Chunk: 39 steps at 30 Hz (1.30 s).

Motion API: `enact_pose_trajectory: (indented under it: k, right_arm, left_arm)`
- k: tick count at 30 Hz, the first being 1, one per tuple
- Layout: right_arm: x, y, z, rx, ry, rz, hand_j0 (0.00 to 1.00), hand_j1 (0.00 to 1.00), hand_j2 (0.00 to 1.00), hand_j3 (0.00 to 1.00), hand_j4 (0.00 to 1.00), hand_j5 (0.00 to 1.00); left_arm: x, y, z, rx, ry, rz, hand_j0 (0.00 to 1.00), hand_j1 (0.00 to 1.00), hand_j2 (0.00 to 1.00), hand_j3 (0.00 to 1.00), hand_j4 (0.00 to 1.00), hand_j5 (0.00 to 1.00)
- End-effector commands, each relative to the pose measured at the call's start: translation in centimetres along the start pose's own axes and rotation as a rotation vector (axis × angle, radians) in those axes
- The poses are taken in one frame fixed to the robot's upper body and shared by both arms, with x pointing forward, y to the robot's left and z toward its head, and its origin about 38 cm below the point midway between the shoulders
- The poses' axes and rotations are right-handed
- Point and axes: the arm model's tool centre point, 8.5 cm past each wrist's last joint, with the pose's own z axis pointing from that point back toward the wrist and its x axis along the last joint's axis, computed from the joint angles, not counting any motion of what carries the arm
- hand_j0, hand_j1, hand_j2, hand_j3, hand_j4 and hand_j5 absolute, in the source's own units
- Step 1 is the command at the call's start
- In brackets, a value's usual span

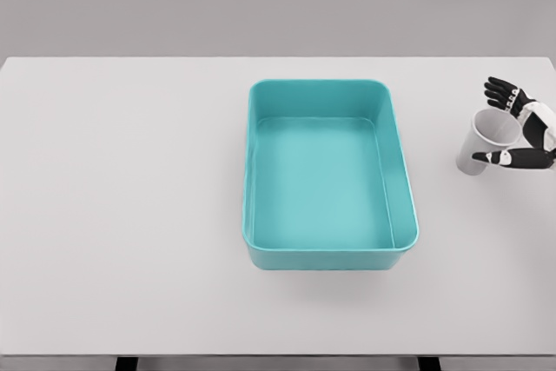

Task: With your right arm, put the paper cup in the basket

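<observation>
A teal basket [330, 175], rectangular with rounded corners and a raised rim, sits on the pale tabletop [122, 215] a little right of the middle, its long side running away from the camera. Its floor and inner walls show all the way round, and nothing lies inside it. Well to the right of the basket, near the tabletop's right edge, is the white paper cup [485, 141]; it leans, with its open mouth turned up and to the right, so that part of its pale inner wall can be seen, and no contents show in it. The right hand [521, 128] reaches in from the picture's right edge and brackets the cup's upper part: the dark fingers [502, 91] are spread above and behind the rim, while the thumb lies low across the cup's near side. The fingers look only partly closed around the cup, and whether they press firmly on its wall cannot be told from this view. A clear strip of tabletop separates cup and basket.
</observation>
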Motion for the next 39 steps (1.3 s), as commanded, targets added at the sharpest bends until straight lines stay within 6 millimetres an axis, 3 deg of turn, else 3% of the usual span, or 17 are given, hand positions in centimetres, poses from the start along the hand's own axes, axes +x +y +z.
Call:
enact_pose_trajectory:
  k: [1,5,8,11,14,31,39]
  right_arm:
    - [-0.5,0.7,0.0,0.027,0.015,0.015,1.0,1.0,1.0,1.0,1.0,1.0]
    - [-0.6,0.6,0.2,0.031,0.022,0.021,0.98,0.98,0.98,0.98,0.98,0.98]
    - [-0.7,0.7,0.1,0.049,0.032,0.049,0.82,0.82,0.82,0.82,0.82,0.82]
    - [-0.7,0.9,0.1,0.072,0.046,0.086,0.58,0.58,0.58,0.58,0.58,0.58]
    - [-0.8,0.8,0.1,0.065,0.051,0.1,0.49,0.49,0.49,0.49,0.49,0.49]
    - [1.8,-1.3,-1.0,0.071,0.01,0.158,0.49,0.49,0.49,0.49,0.49,0.49]
    - [5.4,-1.4,-4.2,0.113,-0.079,0.214,0.49,0.49,0.49,0.49,0.49,0.49]
  left_arm:
    - [0.0,0.0,0.0,0.0,0.0,0.0,1.0,1.0,1.0,1.0,1.0,1.0]
    - [0.2,0.0,0.0,0.0,-0.003,-0.001,1.0,1.0,1.0,1.0,1.0,1.0]
    - [0.0,0.0,0.0,0.0,0.0,0.0,1.0,1.0,1.0,1.0,1.0,1.0]
    - [0.2,0.0,0.0,0.0,-0.003,0.001,1.0,1.0,1.0,1.0,1.0,1.0]
    - [0.2,0.0,0.0,0.0,-0.003,0.001,1.0,1.0,1.0,1.0,1.0,1.0]
    - [0.0,0.0,0.0,0.0,0.0,0.0,1.0,1.0,1.0,1.0,1.0,1.0]
    - [0.2,0.0,0.0,0.0,-0.003,0.001,1.0,1.0,1.0,1.0,1.0,1.0]
